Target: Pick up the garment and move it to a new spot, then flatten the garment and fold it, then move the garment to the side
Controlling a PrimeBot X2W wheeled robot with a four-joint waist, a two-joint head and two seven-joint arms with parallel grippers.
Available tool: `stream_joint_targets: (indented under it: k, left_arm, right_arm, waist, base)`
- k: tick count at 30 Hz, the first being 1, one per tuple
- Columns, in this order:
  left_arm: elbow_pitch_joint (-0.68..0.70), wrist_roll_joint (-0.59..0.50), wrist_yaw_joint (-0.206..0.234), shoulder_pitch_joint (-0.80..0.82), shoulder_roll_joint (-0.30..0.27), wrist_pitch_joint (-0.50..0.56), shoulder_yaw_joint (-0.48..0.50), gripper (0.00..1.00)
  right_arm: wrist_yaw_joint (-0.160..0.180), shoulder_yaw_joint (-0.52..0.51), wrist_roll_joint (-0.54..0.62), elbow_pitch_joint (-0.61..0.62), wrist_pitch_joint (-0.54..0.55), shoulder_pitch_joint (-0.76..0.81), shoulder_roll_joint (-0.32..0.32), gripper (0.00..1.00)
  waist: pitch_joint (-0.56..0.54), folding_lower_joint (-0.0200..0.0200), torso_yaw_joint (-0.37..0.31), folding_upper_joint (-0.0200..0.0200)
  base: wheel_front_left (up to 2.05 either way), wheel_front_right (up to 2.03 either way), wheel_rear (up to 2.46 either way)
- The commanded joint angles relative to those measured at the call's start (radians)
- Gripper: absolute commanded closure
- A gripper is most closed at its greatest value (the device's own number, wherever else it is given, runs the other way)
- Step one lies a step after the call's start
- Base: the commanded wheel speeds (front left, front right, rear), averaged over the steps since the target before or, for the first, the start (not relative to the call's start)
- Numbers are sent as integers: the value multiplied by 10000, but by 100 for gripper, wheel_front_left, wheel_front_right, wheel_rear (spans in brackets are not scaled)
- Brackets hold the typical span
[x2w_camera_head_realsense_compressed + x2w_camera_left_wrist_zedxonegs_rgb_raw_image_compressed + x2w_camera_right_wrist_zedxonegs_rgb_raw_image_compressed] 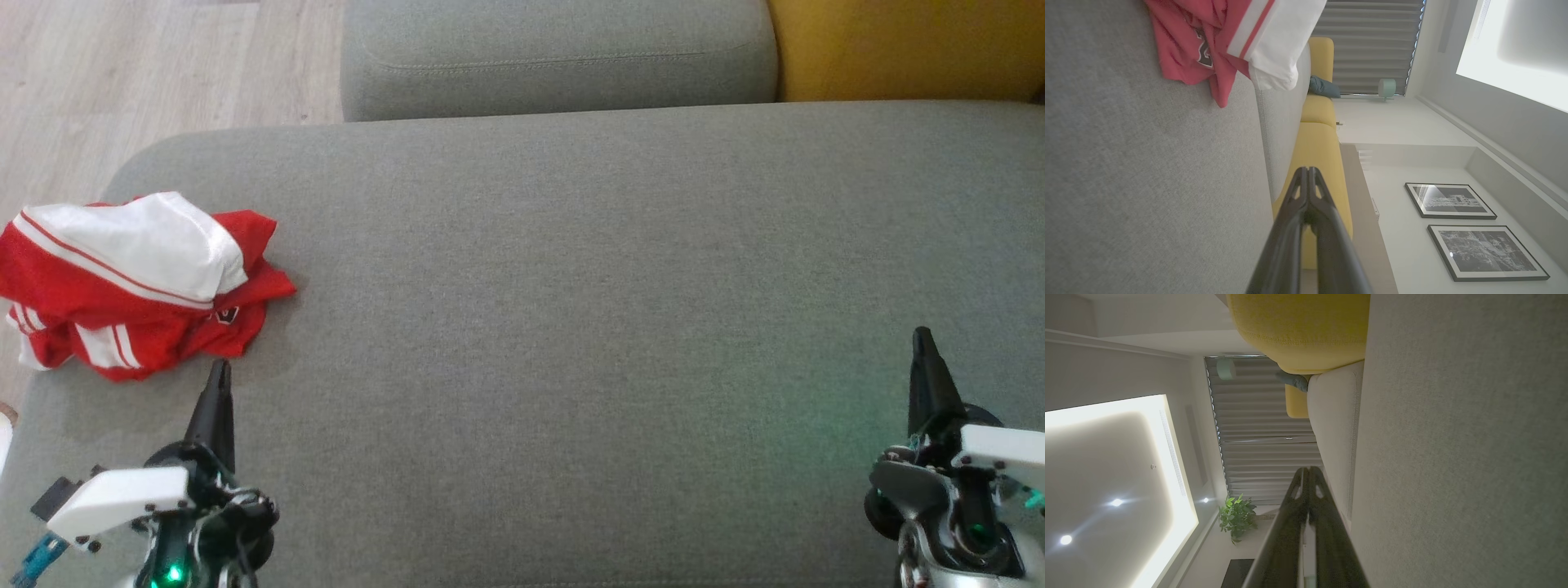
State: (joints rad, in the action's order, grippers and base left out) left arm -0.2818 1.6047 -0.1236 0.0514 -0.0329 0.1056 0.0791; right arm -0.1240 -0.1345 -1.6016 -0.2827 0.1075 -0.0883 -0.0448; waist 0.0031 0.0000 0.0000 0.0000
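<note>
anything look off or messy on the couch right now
The red and white garment lies crumpled in a heap at the left end of the grey cushion, partly hanging over its edge. Nothing else stands out.

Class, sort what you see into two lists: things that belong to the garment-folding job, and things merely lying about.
For the job: garment, left gripper, right gripper, grey seat.
Merely about: yellow sofa, framed pictures, plant.

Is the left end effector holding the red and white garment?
No, the left end effector is shut and empty, apart from the crumpled garment.
</note>
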Motion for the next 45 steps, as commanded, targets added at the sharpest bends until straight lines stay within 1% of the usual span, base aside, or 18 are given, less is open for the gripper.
stream_joint_targets:
  k: [1, 21, 22, 26, 31, 38, 45]
  left_arm:
    - [369, 43, -71, 565, -173, 73, 343, 100]
    - [369, 43, -71, 565, -173, 73, 343, 100]
    - [-42, 0, 8, -5, 11, -7, -5, 0]
    - [-678, -1, 19, -417, 111, -18, -38, 0]
    - [-663, -112, 15, -345, 100, -164, -32, 0]
    - [-636, -548, 11, -269, 86, -339, 1, 0]
    - [-586, -1385, 6, -195, 70, -544, 19, 0]
  right_arm:
    - [-67, 211, -74, 380, 54, -196, -54, 100]
    - [-67, 211, -74, 380, 54, -196, -54, 100]
    - [0, 4, 0, -42, -2, 1, 4, 0]
    - [11, 21, 1, -684, -3, 274, 42, 0]
    - [8, 135, 96, -584, -104, 220, 19, 0]
    - [5, 415, 433, -550, -320, 121, -101, 0]
    - [0, 658, 1258, -577, -535, -13, -202, 0]
  waist:
    - [0, 0, 0, 0]
    - [0, 0, 0, 0]
    - [0, 0, 0, 0]
    - [2, 0, 0, 0]
    - [8, 0, -1, 0]
    - [16, 0, -5, 0]
    - [31, 0, -9, 0]
  base:
    - [0, 0, 0]
    - [0, 0, 0]
    - [0, 0, 0]
    - [0, 0, 0]
    - [0, 0, 0]
    - [0, 0, 0]
    - [0, 0, 0]
